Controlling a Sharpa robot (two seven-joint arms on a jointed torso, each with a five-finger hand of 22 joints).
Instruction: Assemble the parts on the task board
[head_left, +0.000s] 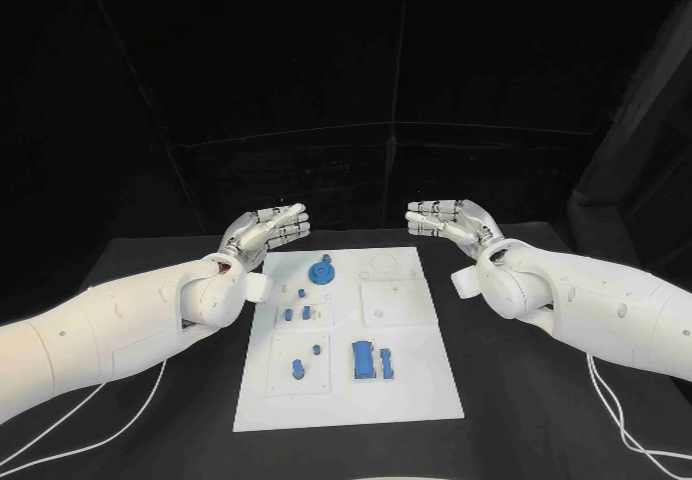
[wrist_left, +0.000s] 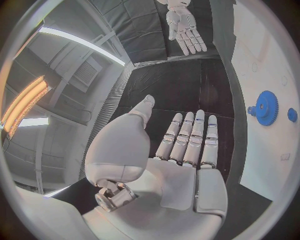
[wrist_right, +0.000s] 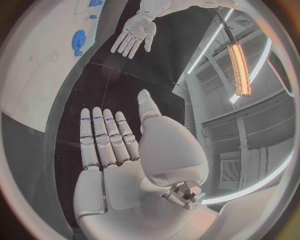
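Hands (head_left: 267, 232) and (head_left: 450, 222), left and right, hover empty with fingers spread flat beyond the task board (head_left: 411, 385) on the black surface (head_left: 534, 420), where small blue parts, including a gear (head_left: 322, 271), look light, rigid and best pinched at the rim.

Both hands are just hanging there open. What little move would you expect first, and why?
Probably the left hand lowers toward the blue gear, the part nearest it on the task board. Both it and the right hand hold nothing, fingers extended, beyond the board's far end.
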